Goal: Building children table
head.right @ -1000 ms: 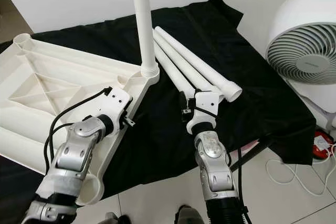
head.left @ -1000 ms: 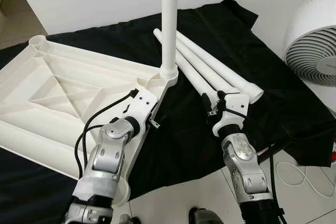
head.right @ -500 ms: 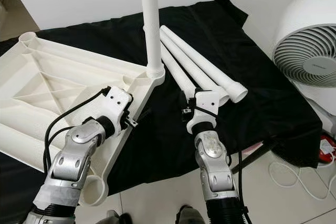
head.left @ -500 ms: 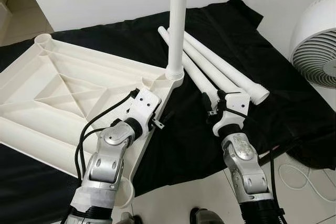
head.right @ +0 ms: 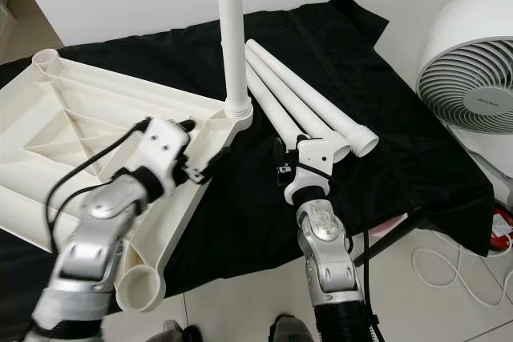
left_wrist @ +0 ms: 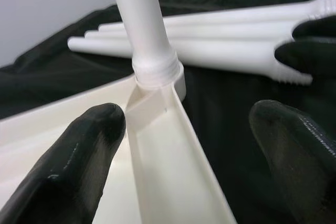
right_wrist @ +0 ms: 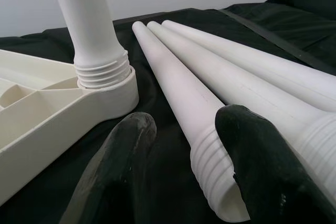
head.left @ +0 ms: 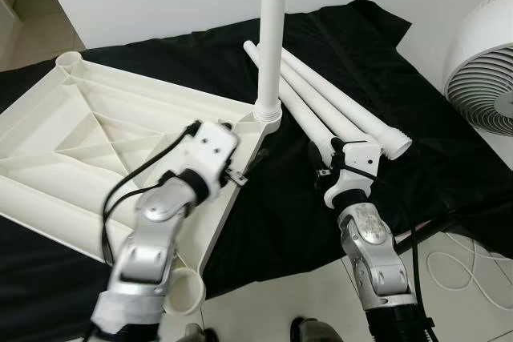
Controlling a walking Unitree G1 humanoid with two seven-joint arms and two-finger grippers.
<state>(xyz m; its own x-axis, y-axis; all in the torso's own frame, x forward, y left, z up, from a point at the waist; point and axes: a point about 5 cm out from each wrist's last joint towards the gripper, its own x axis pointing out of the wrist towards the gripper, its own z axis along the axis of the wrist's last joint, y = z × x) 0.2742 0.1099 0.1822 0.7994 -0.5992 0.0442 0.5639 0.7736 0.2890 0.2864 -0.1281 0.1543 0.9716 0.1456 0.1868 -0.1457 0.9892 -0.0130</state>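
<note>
White plastic parts lie on a black cloth [head.left: 385, 86] spread over a table. The tabletop [head.left: 96, 150] rests underside up, ribs exposed, with a round leg socket at each visible corner.

**Step in hand.** One leg [head.left: 271, 34] stands upright in the corner socket [head.right: 238, 113] nearest the loose legs; thread rings show above the socket rim, so seating appears incomplete. Three loose legs [head.left: 337, 110] lie side by side just beside that corner, threaded ends toward the robot. Judged progress: first leg fitted, three remaining.

**End effector state.**
- Left end effector [left_wrist: 189, 145]: fingers spread wide, holding nothing, poised over the tabletop rim with the upright leg ahead of it.
- Right end effector [right_wrist: 181, 153]: fingers apart, one on each side of the threaded end of the nearest loose leg [right_wrist: 181, 98]; not closed on it.

**Next move.** The right fingers must close on the leg's threaded end, lift it clear of its neighbours, and carry it to a free socket. The smooth round leg is likely to roll or slip.

**Containers.** The near corner socket [head.left: 186, 292] is open, with nothing in it; the far corner socket [head.left: 70, 60] likewise.

A white fan [head.right: 473, 86] stands beside the cloth.
</note>
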